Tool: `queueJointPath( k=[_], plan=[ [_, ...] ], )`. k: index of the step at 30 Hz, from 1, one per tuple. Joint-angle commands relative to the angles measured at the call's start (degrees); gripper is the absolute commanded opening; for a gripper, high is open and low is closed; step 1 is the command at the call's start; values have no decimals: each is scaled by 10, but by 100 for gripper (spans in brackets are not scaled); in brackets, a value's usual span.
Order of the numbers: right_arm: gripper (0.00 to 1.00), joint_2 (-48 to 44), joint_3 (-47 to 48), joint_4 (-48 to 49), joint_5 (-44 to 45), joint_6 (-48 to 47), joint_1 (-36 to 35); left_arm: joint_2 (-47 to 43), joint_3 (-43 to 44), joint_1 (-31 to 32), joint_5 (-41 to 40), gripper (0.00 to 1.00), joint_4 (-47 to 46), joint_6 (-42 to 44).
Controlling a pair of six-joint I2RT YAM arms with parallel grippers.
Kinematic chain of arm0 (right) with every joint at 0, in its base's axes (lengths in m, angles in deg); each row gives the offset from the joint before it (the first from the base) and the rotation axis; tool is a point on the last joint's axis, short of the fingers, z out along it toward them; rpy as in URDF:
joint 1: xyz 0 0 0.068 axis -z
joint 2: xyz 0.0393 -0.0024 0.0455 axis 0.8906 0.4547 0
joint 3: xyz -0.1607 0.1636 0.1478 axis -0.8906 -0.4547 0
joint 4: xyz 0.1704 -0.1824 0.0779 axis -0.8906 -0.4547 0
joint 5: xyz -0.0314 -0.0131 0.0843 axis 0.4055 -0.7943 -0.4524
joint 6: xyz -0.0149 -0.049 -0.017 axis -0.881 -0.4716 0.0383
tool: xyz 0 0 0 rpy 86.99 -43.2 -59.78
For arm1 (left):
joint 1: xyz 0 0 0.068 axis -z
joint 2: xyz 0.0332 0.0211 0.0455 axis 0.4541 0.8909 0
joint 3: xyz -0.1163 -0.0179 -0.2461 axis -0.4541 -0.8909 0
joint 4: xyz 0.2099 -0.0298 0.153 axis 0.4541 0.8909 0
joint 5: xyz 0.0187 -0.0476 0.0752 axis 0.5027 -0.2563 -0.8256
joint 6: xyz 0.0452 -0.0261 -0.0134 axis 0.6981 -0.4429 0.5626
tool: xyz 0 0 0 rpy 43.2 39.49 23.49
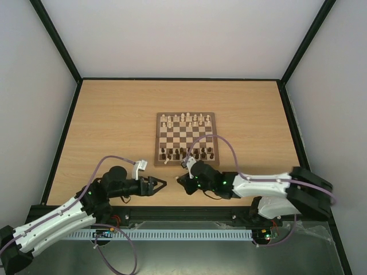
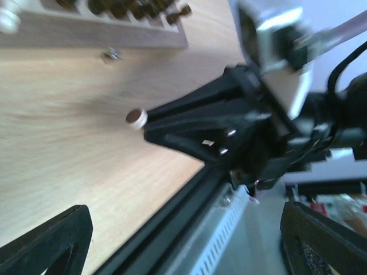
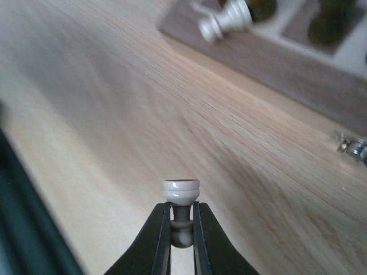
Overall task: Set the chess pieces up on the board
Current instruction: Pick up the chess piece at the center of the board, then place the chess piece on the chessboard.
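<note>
The board (image 1: 184,137) lies mid-table, with pale chess pieces (image 1: 183,119) on its far rows and dark ones on its near rows. My right gripper (image 1: 180,181) is just in front of the board's near edge, shut on a pale pawn (image 3: 182,192) held by its stem, base pointing outward. The pawn also shows in the left wrist view (image 2: 136,117). Another pale piece (image 3: 226,20) lies tipped on the board's near-left border. My left gripper (image 1: 162,184) is open and empty, facing the right gripper from the left, a short gap apart.
The board's metal clasp (image 3: 352,146) sits on its near edge. The dark pieces (image 1: 186,153) fill the near rows. The table's black front rail (image 2: 172,229) runs just below both grippers. Bare wood lies left and right of the board.
</note>
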Motion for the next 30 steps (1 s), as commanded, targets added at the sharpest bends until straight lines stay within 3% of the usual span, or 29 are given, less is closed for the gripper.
queueJointPath(
  k=[1,7,11,14,21,30],
  plan=[
    [2,-122,22,-99,-59,-16,-4,31,-17,3,141,93,-123,-53],
    [2,-185,48,-154,-141,-50,-5,52,-22,2,232,96,-232,-128],
    [2,-191,59,-172,-166,-67,-6,54,-28,2,251,95,-282,-168],
    [2,-196,63,-173,-175,-73,-8,60,-48,2,266,91,-339,-208],
    [2,-218,65,-168,-200,-81,-13,66,-72,2,273,74,-361,-225],
    [2,-221,70,-154,-236,-82,-26,88,-71,2,266,68,-352,-212]
  ],
)
